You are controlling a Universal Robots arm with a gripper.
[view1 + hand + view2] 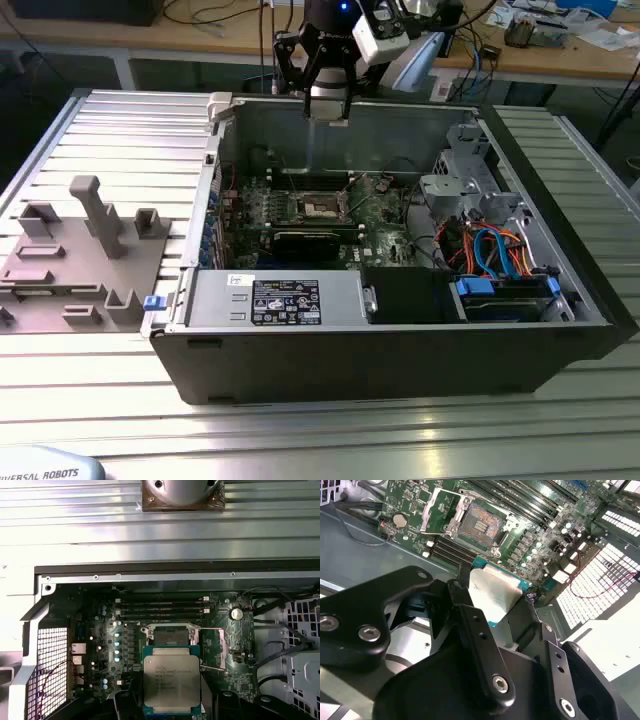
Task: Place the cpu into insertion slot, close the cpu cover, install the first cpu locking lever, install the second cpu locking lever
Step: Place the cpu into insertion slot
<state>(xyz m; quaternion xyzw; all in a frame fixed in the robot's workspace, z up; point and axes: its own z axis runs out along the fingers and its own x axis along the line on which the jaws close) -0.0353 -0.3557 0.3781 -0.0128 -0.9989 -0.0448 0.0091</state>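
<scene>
Closest to the lens is my pincer (495,592), its black fingers (472,625) drawn in only as far as the cpu (495,597) allows. They are clamped on two opposite edges of the chip. In the first wrist view the cpu (172,682) shows its dull grey top between the finger ends, held level and clear of everything under it. Past the chip lies the green board (227,680), and on it the slot (170,636), a dark square with a silver rim, its contact field bare (480,524). I hold the cpu off the board, apart from the slot. The cover (440,510) stands swung up at one side of the slot. Long memory slots (162,607) run just beside it. In the exterior view my pincer (328,100) hangs over the far wall of the open case (350,350), well above the slot (318,208). The case sits on a slatted table (300,440), with a grey fixture (90,260) at the exterior view's left.
</scene>
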